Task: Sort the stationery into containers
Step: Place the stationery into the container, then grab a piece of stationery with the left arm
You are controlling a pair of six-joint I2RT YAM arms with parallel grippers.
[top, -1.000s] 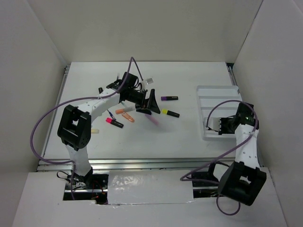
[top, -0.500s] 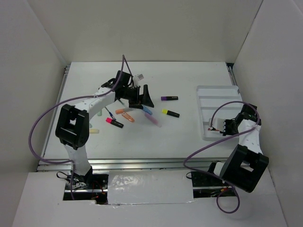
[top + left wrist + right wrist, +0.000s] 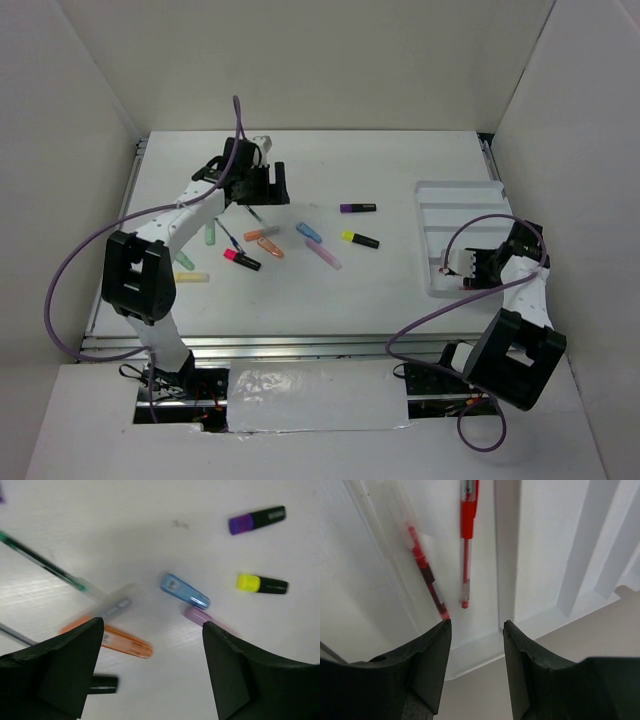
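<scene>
Several pens and markers lie loose on the table: a purple-capped highlighter (image 3: 357,208), a yellow-capped one (image 3: 360,239), a blue marker (image 3: 309,232), a lilac marker (image 3: 323,254), orange markers (image 3: 265,241) and a pink-capped highlighter (image 3: 241,260). My left gripper (image 3: 262,190) hangs open and empty above the far left of this cluster; its wrist view shows the blue marker (image 3: 184,591) and an orange marker (image 3: 125,642) below the open gripper (image 3: 151,630). My right gripper (image 3: 476,627) is open and empty over the near right corner of the white tray (image 3: 460,200). Two red pens (image 3: 466,540) (image 3: 425,572) lie in the tray.
A green marker (image 3: 211,233), a pale yellow marker (image 3: 192,277) and a thin dark pen (image 3: 233,238) lie left of the cluster. A green-tipped clear pen (image 3: 45,566) shows in the left wrist view. White walls enclose the table on three sides.
My left gripper has pulled back and to the left, away from the middle of the cluster, open and empty. My right arm has straightened, its gripper staying over the tray's near right corner.
</scene>
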